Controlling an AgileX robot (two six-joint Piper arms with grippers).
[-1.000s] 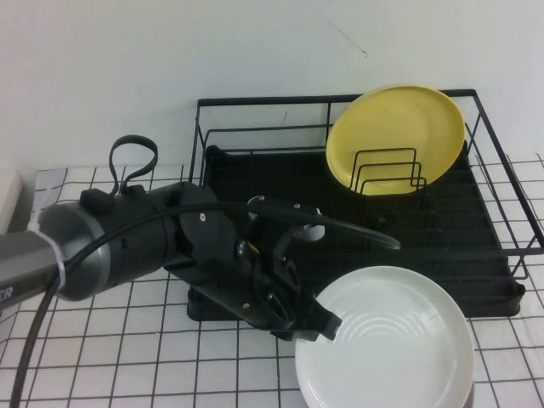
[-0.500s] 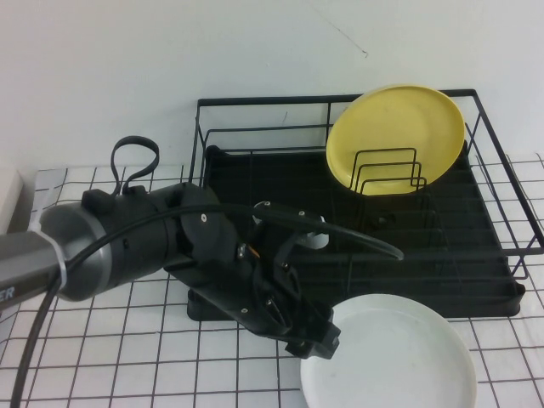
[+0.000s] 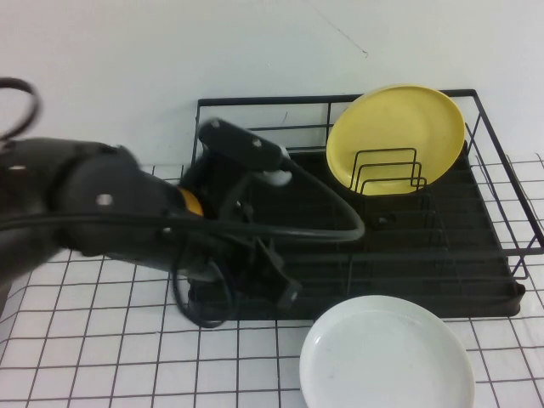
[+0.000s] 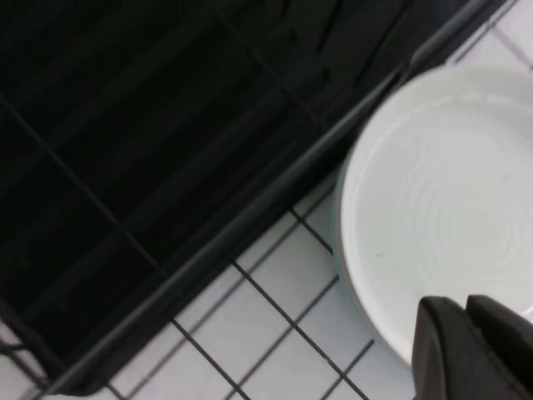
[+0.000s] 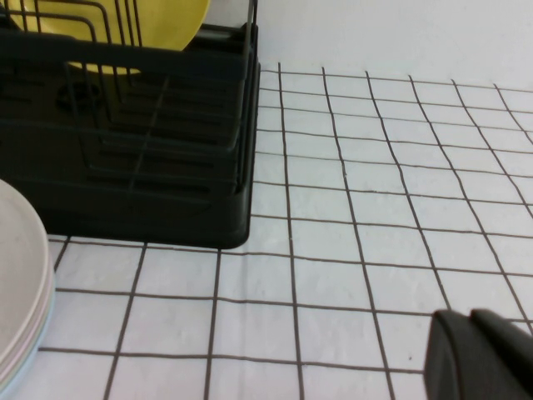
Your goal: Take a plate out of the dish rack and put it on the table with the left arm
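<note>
- Only the right wrist view shows the right end effector (image 5: 483, 354), fingers pressed together, over bare desk (image 5: 350, 217); the dish rack (image 5: 125, 142) sits at its ten o'clock
- The left end effector (image 3: 280, 289), clenched and empty, has lifted off the plate (image 3: 387, 353) since half a second ago
- The plate lies flat, face up, at the rack's six o'clock

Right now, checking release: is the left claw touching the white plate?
Apart: high view shows a gap between left claw and plate. Right claw hovers over table.
</note>
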